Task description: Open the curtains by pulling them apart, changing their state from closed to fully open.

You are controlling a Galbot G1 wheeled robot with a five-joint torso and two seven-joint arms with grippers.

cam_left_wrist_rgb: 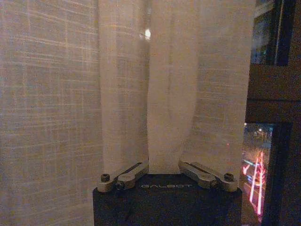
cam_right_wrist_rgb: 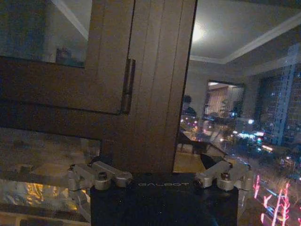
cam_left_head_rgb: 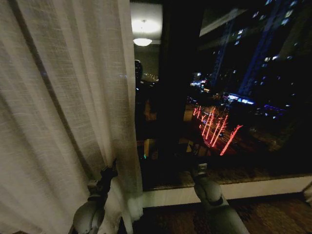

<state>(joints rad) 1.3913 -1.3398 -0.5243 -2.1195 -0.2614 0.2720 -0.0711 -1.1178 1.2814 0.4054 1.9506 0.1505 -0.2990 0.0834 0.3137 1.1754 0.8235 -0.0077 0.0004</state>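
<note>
Curtain (cam_left_head_rgb: 63, 107): sheer, light, limp, likely bunches easily; best taken at edge fold. Left tool (cam_left_wrist_rgb: 163, 165) closed on fold. Right tool (cam_right_wrist_rgb: 162, 176) wide open, empty, near window frame (cam_right_wrist_rgb: 155, 84).

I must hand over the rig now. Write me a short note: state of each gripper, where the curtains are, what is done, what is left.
Left gripper: shut on a fold of the sheer curtain, low near its free edge, on the robot's left.
Right gripper: open, holding nothing, raised in front of the dark window frame.
Curtains: the sheer panel is gathered to the left; the window in the middle and right of the head view is uncovered, with the night city showing.
Done: the middle and right of the glass are exposed.
Left: the left panel still covers the left part of the view; pull it further aside, then release.
</note>
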